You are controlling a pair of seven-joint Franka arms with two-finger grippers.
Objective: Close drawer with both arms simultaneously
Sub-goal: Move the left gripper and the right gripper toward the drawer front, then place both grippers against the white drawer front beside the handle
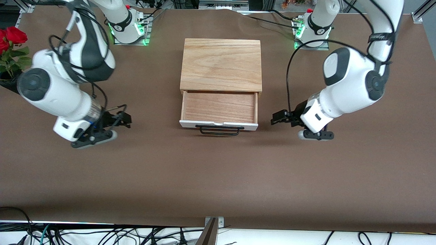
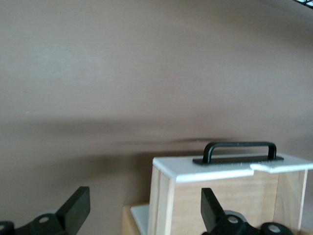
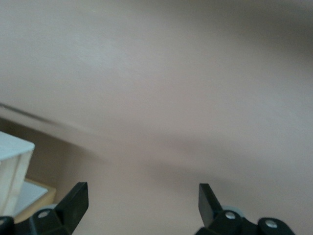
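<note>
- front view: the drawer (image 1: 219,109) is seen pulled out of its wood-topped box (image 1: 221,64) at mid-table, white front panel and black handle (image 1: 219,130) on the side nearest the camera. the left gripper (image 1: 280,118) is held high beside the drawer's front corner, toward the left arm's end of the table, apart from the panel. the right gripper (image 1: 124,116) is held high on the right arm's side, well apart from the drawer. red roses (image 1: 10,41) are seen at the right arm's end of the table (image 1: 218,180).
- left wrist view: the left gripper (image 2: 145,210) is shown with fingers spread wide and nothing between them; the drawer (image 2: 230,191) corner, panel and handle (image 2: 238,151) are seen just past them.
- right wrist view: the right gripper (image 3: 143,204) is shown spread wide too, empty; only a drawer (image 3: 13,169) corner is caught at the edge, the rest being bare table (image 3: 161,88).
</note>
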